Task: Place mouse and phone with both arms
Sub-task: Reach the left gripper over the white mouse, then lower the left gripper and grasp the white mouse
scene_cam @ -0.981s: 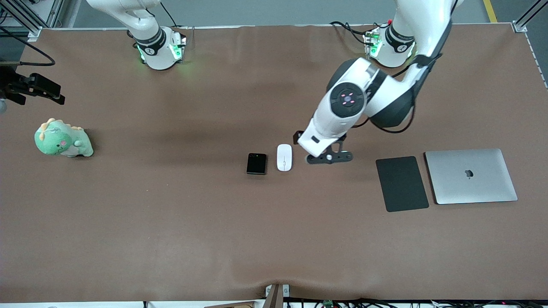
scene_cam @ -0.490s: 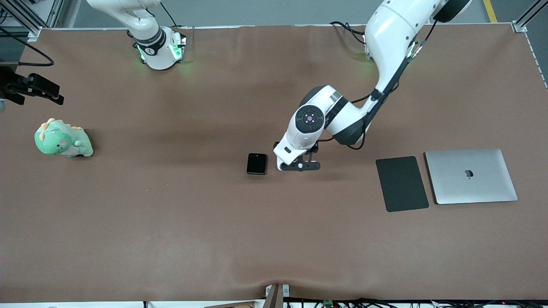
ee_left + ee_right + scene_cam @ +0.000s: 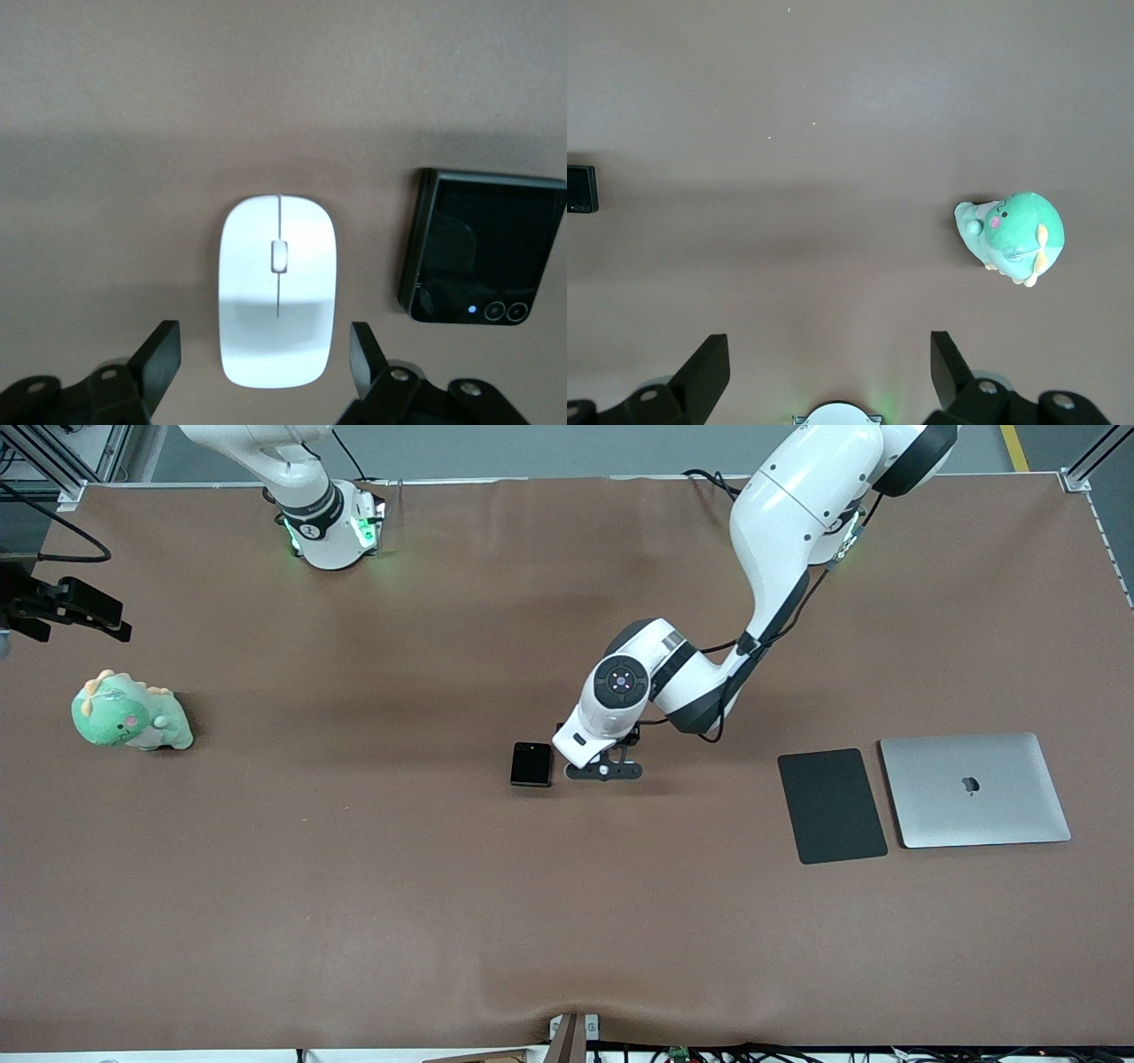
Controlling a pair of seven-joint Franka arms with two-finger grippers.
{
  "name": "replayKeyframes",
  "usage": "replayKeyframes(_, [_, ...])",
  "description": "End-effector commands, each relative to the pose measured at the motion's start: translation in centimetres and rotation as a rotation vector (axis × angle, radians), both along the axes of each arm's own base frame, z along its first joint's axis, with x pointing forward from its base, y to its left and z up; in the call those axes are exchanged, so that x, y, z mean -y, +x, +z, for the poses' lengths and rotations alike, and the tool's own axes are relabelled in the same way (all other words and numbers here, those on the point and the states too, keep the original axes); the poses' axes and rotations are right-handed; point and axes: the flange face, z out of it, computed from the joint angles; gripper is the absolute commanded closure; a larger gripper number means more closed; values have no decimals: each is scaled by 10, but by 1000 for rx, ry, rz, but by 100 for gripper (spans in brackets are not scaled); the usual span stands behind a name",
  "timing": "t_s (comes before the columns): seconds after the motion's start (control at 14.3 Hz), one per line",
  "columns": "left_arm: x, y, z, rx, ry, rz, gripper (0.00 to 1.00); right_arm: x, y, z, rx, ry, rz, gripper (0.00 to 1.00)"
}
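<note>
Mouse (image 3: 277, 290) flat on the brown table (image 3: 372, 886), mid-table, just beside the phone (image 3: 531, 764), phone toward the right arm's end. Hidden in the front view under the left wrist. Left gripper (image 3: 264, 341) low over the mouse, jaws open and straddling its rear half, a gap at each side, nothing gripped yet. Right gripper (image 3: 828, 354) waiting over bare table near the green plush dinosaur (image 3: 131, 713), jaws wide apart and empty. Dark mat (image 3: 832, 805) and closed laptop (image 3: 974, 790) toward the left arm's end, well apart from the mouse.

Likely step: pinching the mouse by its sides.

Risks:
- Glossy, rounded shell, so possible squirting out from between the fingers (image 3: 164, 350) on closing, or tilting on the lift.
- Grip set toward the rear end rather than the middle, so possible drooping of the front.
- One finger landing first, so possible sliding of the mouse sideways into the phone.
- Too low a descent: fingertips scraping the cloth.
</note>
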Motion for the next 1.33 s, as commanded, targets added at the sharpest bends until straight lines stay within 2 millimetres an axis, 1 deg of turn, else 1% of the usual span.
replayKeyframes(0.0, [8, -6, -16, 40, 27, 3, 15, -3, 1, 3, 6, -18, 7, 0])
replayKeyframes(0.21, [8, -5, -30, 51, 41, 8, 17, -4, -2, 4, -3, -15, 13, 0])
replayKeyframes(0.28, [9, -4, -31, 60, 29, 10, 17, -3, -2, 4, -4, -17, 13, 0])
replayKeyframes(0.35, [9, -3, -33, 63, 22, 19, 19, 0, -2, 4, -4, -17, 8, 0])
replayKeyframes(0.42, [10, -5, -38, 60, 22, 28, 23, -1, -1, 3, -2, -19, 3, 0])
replayKeyframes(0.56, [13, -7, -37, 61, 20, 29, 42, 2, 1, 2, 3, -20, -2, 0])
replayKeyframes(0.63, [13, -6, -36, 65, 20, 25, 56, 2, 0, 3, 3, -18, -1, 0])
replayKeyframes(0.7, [13, -6, -34, 69, 20, 23, 72, 2, 0, 2, -4, -19, 0, 0])
replayKeyframes(0.84, [9, 1, -27, 79, 17, 28, 81, 3, -2, 2, -11, -16, 5, 0])
replayKeyframes(0.98, [0, 12, -12, 96, 17, 39, 85, 6, -3, 1, -22, -17, -2, 0])
replayKeyframes(1.05, [-7, 20, -8, 106, 21, 47, 87, 6, -2, 1, -18, -18, -3, 0])
replayKeyframes(1.12, [-12, 26, 6, 135, 31, 39, 87, 4, -1, 2, -10, -20, -4, 0])
replayKeyframes(1.26, [-38, 49, 24, 169, 53, 56, 88, 2, -1, 3, -5, -18, -4, 0])
